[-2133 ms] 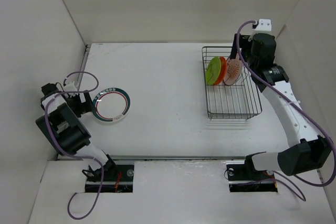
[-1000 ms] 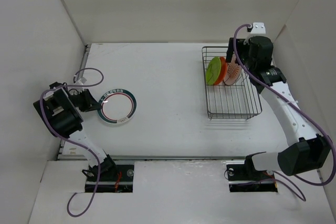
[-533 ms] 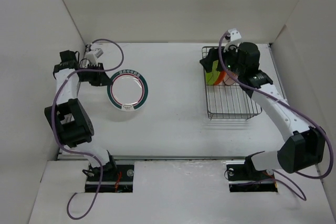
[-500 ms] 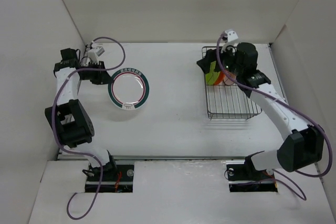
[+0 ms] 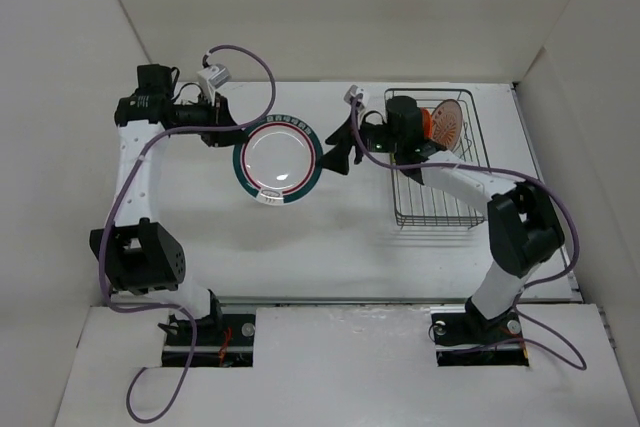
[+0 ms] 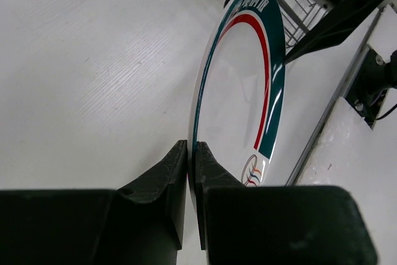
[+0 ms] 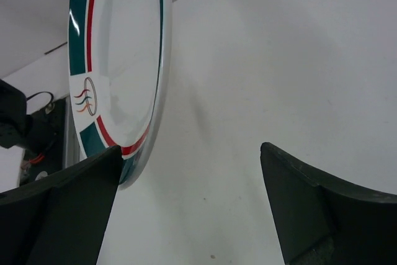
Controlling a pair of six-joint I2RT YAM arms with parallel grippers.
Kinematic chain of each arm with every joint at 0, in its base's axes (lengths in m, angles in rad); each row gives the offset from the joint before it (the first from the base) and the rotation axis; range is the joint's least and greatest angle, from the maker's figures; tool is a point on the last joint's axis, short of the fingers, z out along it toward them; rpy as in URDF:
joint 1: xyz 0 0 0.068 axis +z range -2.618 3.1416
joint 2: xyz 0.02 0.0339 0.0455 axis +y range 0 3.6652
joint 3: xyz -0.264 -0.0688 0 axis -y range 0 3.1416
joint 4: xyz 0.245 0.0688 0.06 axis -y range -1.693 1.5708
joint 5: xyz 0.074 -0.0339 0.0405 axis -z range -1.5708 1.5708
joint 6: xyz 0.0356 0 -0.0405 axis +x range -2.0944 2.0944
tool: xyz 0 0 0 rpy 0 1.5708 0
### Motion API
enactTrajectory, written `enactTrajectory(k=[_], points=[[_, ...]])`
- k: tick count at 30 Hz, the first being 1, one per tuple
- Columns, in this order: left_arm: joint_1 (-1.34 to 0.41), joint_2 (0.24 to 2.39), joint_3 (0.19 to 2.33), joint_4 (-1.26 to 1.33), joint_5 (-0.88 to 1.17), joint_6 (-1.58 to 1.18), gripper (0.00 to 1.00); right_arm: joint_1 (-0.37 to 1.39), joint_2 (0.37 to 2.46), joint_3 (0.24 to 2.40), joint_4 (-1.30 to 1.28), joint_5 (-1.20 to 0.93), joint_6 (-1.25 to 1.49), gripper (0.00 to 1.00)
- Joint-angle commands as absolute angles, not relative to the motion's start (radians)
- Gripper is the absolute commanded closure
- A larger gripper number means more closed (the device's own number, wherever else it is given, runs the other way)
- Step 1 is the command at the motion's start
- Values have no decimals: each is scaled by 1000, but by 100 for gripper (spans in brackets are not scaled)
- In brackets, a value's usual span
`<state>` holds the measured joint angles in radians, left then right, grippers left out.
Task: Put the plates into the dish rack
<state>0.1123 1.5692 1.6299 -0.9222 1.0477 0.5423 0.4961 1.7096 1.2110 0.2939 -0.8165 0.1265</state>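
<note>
Plate with the green-and-red ring [image 5: 278, 150] has left the table and come to mid-scene, pinched at its left rim by the left gripper [image 5: 228, 131]. Right gripper [image 5: 335, 152], jaws wide, has swung over from the rack [image 5: 440, 197] on the far right. A handover looks imminent.

1. The counter [image 5: 300, 247] is a plain white surface with fine grain lines, closed by white walls [image 5: 300, 17] on three sides.
2. Directly on it stands the dish rack [image 5: 440, 202], a dark wire basket.
3. The greater part of the counter stretches to the left of the dish rack; the right wall and the far wall are near it.
</note>
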Motion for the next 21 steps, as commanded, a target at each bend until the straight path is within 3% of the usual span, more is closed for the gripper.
enactTrajectory(k=[1, 3, 7, 12, 13, 14, 15, 16, 17, 21], points=[[106, 1517, 1681, -968, 1158, 558, 100, 540, 1716, 1267, 423, -906, 155, 4], [106, 1517, 1681, -968, 1173, 558, 100, 551, 1730, 1267, 488, -929, 208, 5], [84, 1526, 1681, -968, 1195, 558, 100, 572, 1741, 1267, 563, -940, 279, 25], [84, 1526, 1683, -916, 1204, 507, 100, 572, 1720, 1243, 709, -910, 426, 80], [84, 1526, 1683, -893, 1195, 479, 100, 560, 1709, 1243, 709, -888, 443, 96], [84, 1526, 1668, -808, 1151, 428, 100, 548, 1678, 1233, 700, -871, 468, 100], [84, 1526, 1655, -772, 1123, 375, 80, 531, 1657, 1233, 689, -830, 468, 100], [84, 1514, 1645, -746, 1091, 321, 53, 487, 1626, 1217, 613, -793, 468, 100], [75, 1502, 1631, -723, 1054, 293, 1, 457, 1553, 1207, 541, -746, 437, 100], [28, 1465, 1592, -608, 745, 204, 0, 333, 1370, 1311, 33, -279, 181, 100]])
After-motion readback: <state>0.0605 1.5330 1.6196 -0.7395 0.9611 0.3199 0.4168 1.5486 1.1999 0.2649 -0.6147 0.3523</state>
